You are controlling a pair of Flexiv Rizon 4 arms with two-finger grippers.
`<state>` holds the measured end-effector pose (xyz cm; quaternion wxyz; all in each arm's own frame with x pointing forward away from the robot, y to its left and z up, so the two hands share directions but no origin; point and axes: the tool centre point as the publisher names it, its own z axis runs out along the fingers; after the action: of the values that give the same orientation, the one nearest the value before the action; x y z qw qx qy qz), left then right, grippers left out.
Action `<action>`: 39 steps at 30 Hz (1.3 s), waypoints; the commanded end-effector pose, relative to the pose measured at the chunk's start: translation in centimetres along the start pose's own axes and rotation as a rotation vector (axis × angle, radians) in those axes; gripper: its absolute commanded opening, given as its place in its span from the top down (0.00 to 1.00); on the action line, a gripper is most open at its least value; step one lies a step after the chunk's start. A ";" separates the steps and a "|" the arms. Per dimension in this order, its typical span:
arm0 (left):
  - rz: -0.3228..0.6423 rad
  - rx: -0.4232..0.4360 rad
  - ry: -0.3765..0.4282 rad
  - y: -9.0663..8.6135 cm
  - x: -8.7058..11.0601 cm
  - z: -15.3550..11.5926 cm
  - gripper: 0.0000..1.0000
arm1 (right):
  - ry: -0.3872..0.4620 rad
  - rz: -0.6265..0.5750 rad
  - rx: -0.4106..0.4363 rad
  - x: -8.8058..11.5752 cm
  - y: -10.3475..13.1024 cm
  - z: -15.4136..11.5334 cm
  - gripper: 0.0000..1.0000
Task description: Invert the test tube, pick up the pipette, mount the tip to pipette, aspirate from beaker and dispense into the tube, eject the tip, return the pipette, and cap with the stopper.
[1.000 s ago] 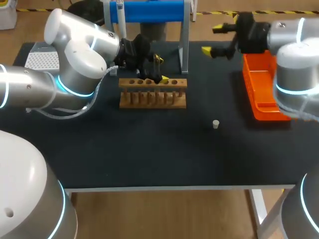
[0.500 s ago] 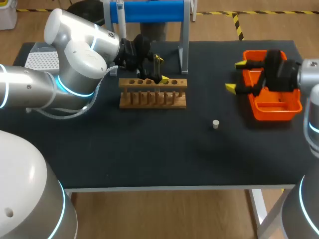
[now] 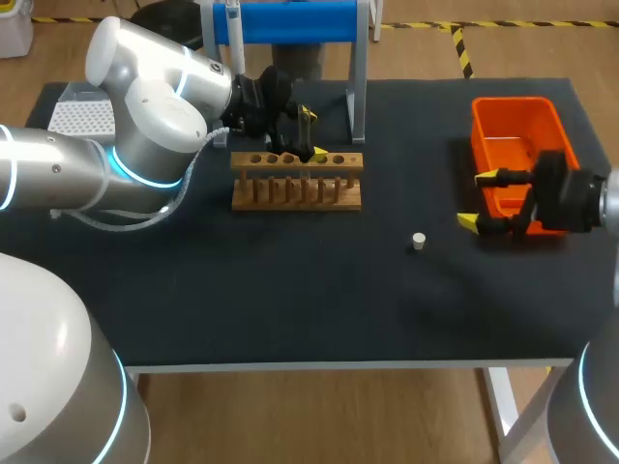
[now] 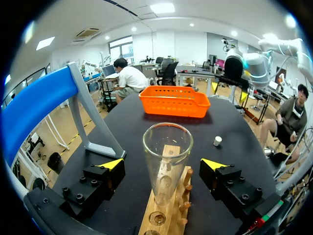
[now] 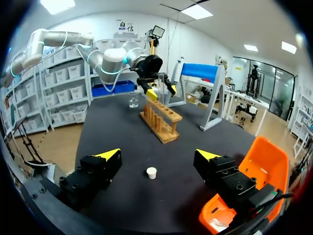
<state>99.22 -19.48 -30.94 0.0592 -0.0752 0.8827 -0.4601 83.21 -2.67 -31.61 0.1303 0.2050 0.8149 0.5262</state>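
Test tube stands vertical in the wooden rack, mouth up, between the left end effector's 2 parted fingers, untouched. Right end effector also parted, stopper ahead on the counter.

Orange bin on black tbl, R side.

Swings the right end effector away from the far edge of the desk, along the orange bin, down near the small white stopper.
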 end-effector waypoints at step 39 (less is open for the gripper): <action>0.000 -0.003 0.003 0.0 -0.1 0.0 0.00 | 0.001 0.000 0.024 2.6 -6.6 6.5 0.00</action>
<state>99.22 -19.48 -30.94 0.0593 -0.0752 0.8827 -0.4601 81.95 0.85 -39.74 0.1257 0.2053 0.8210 0.5176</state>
